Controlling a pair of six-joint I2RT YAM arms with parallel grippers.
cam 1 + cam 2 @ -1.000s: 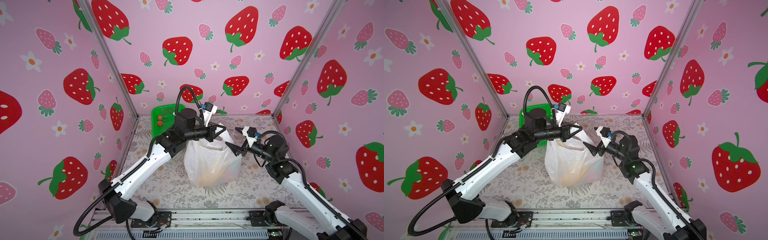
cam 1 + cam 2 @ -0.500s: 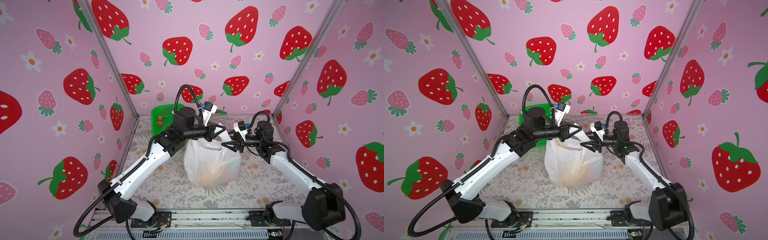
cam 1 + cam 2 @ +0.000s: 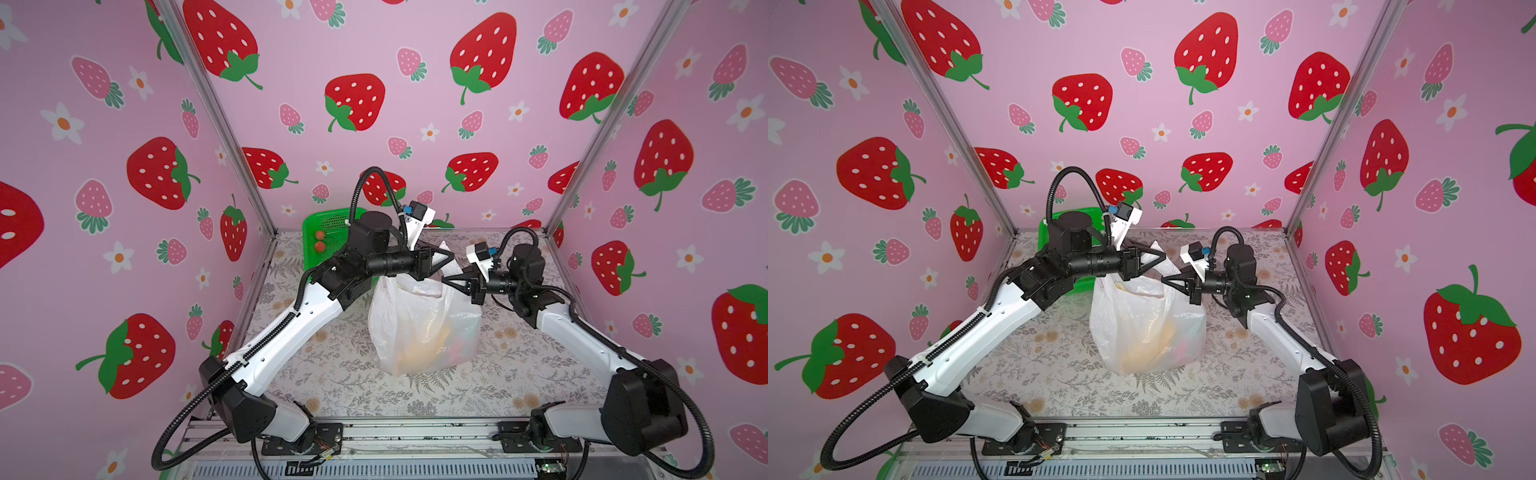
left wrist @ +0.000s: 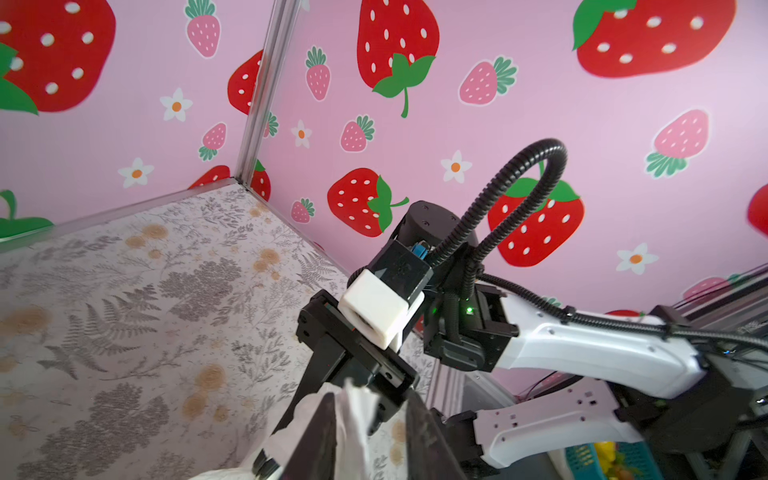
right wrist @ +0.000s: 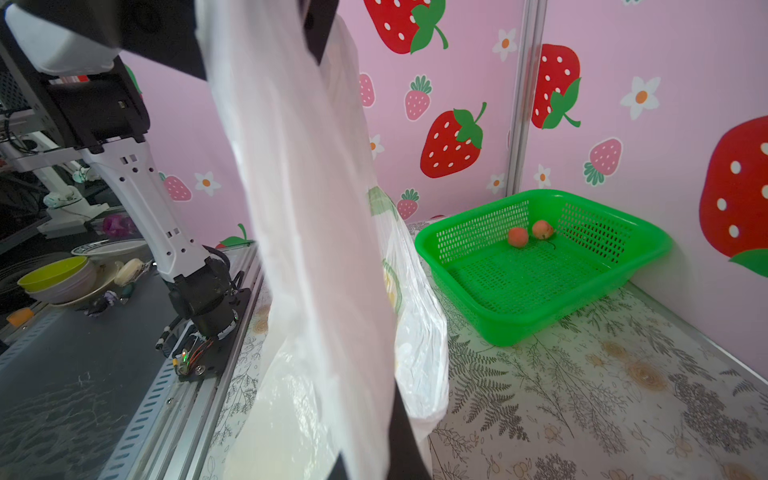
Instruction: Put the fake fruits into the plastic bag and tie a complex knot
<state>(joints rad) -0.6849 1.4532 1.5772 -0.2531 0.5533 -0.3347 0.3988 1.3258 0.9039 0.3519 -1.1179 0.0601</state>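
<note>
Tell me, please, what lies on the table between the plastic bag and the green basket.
Nothing: in the right wrist view only bare floral table shows between the plastic bag and the green basket.

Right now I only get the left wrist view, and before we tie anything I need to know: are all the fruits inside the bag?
Observer: No. Two small red fruits lie in the green basket in the back-left corner.
Operator: Is the bag standing?
Observer: Yes, the plastic bag stands upright mid-table, yellow and pink shapes showing through it.
Operator: Any knot?
Observer: None visible; its mouth is open between the left gripper and right gripper.
</note>
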